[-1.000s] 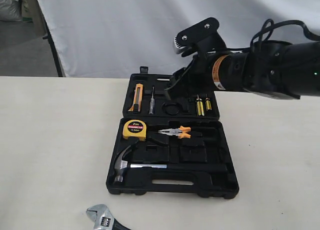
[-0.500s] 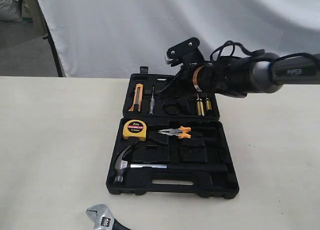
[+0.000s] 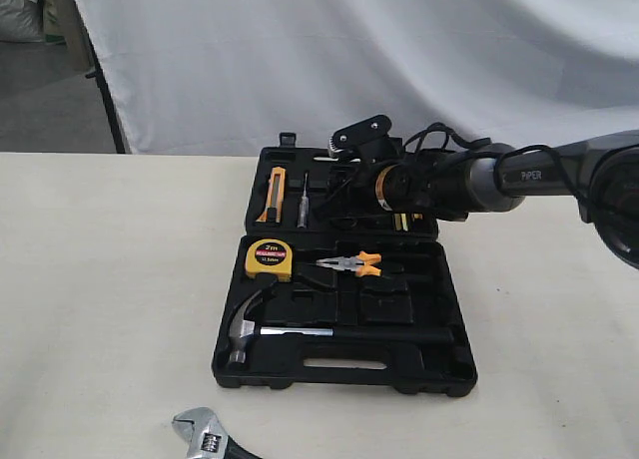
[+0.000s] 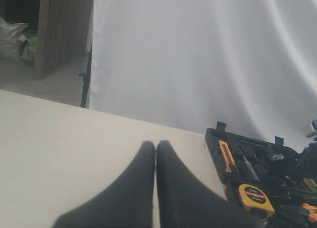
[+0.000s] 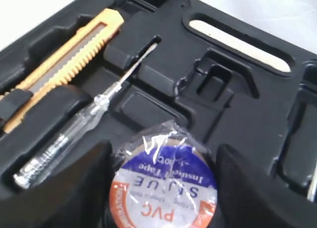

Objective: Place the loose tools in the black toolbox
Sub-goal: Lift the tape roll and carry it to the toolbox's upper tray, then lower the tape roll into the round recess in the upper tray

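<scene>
The black toolbox (image 3: 439, 371) lies open in the middle of the table. A steel claw hammer (image 3: 245, 331) rests in its near half. The silver adjustable wrench (image 3: 204, 430) lies loose on the table in front of the case. My right gripper (image 3: 346, 202) hangs low over the far half (image 5: 237, 104). In the right wrist view this gripper (image 5: 163, 188) is shut on the tape roll (image 5: 164, 181), a finger on each side of its blue, white and orange label. My left gripper (image 4: 156, 146) is shut and holds nothing, over bare table to the left of the case (image 4: 214, 139).
The yellow tape measure (image 3: 269, 259) and orange-handled pliers (image 3: 351, 264) sit in the near half. An orange utility knife (image 5: 64, 59) and a clear test pen (image 5: 74, 134) lie in the far half beside the roll. A white backdrop hangs behind the table.
The right arm has swung down and to the left, from high above the case to just over its far half. Hammer, wrench and case have not moved.
</scene>
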Available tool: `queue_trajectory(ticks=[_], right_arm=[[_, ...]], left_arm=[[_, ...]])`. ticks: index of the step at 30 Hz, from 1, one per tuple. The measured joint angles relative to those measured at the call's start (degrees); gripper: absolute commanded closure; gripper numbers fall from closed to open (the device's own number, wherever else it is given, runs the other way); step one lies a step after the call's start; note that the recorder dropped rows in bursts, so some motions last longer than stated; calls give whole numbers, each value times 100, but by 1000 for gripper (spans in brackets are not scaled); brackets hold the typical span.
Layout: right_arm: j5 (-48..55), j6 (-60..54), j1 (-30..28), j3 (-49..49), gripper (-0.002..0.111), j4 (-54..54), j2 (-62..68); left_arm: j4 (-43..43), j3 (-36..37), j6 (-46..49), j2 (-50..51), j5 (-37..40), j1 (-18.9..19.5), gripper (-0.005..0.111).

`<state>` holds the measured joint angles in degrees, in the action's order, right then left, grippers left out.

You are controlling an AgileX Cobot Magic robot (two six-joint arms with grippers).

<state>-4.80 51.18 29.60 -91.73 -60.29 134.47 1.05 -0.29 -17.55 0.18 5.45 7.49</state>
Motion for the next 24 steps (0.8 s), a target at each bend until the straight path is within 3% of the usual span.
queue_trajectory(ticks=[24], right_arm=[[432, 437, 203, 0, 109, 0, 0]], left_arm=[[0, 0, 0, 0, 0, 0, 106]])
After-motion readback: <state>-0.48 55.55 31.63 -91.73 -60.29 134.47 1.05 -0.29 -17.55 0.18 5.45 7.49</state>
